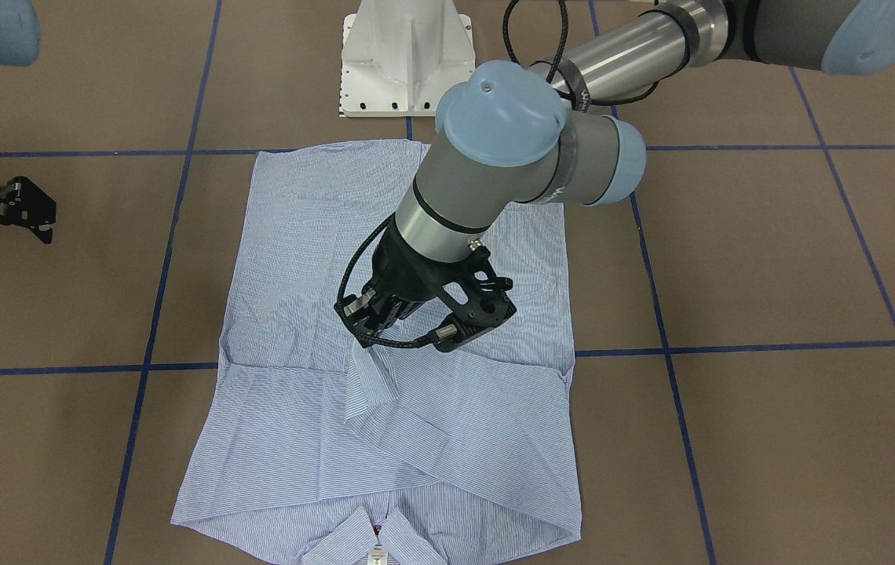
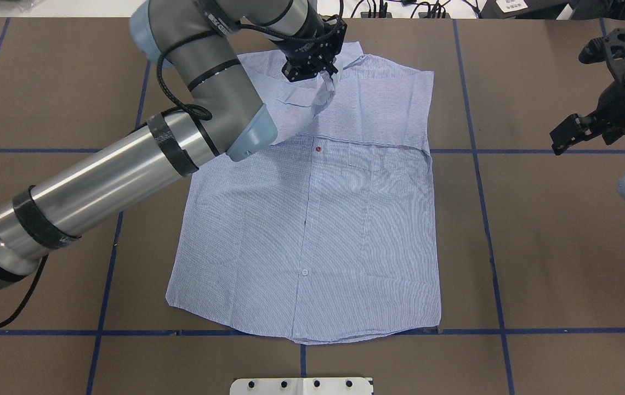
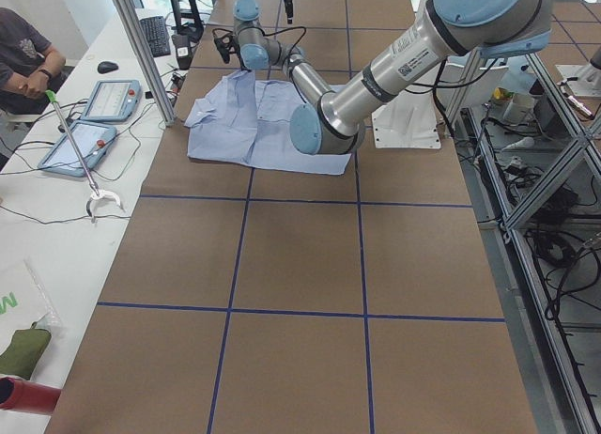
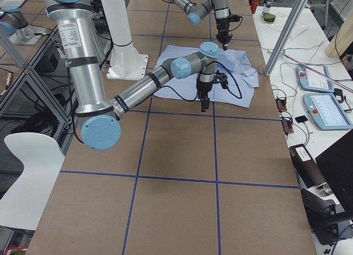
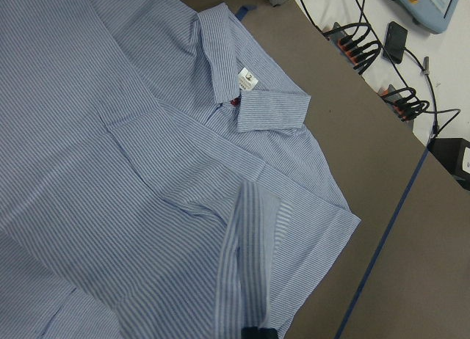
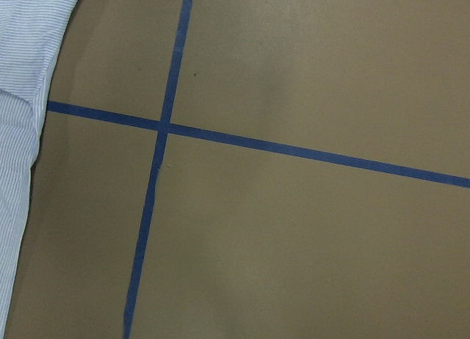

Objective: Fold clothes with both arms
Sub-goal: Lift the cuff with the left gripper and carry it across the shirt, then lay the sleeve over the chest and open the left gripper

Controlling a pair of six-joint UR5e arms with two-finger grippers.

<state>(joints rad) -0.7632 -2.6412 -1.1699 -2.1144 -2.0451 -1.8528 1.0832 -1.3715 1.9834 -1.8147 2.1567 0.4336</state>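
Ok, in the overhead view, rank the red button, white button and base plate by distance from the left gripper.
1. Red button, upper shirt front, just below the left gripper.
2. White button, lower down the shirt front.
3. Base plate, at the view's bottom edge.

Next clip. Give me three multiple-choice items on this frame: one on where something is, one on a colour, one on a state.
1. Where is the right end effector?
A. pressed onto the shirt
B. over bare table beside the shirt
C. out of every view

2. What colour is the button at chest height on the shirt's placket?
A. green
B. red
C. yellow

3. The left end effector is:
A. open over bare table
B. out of view
C. shut on a lifted sleeve cuff

Key: 1 B, it hangs past the shirt's edge over brown table. 2 B, the overhead view shows a red dot on the placket. 3 C, the cuff rises in a peak to its closed tips.
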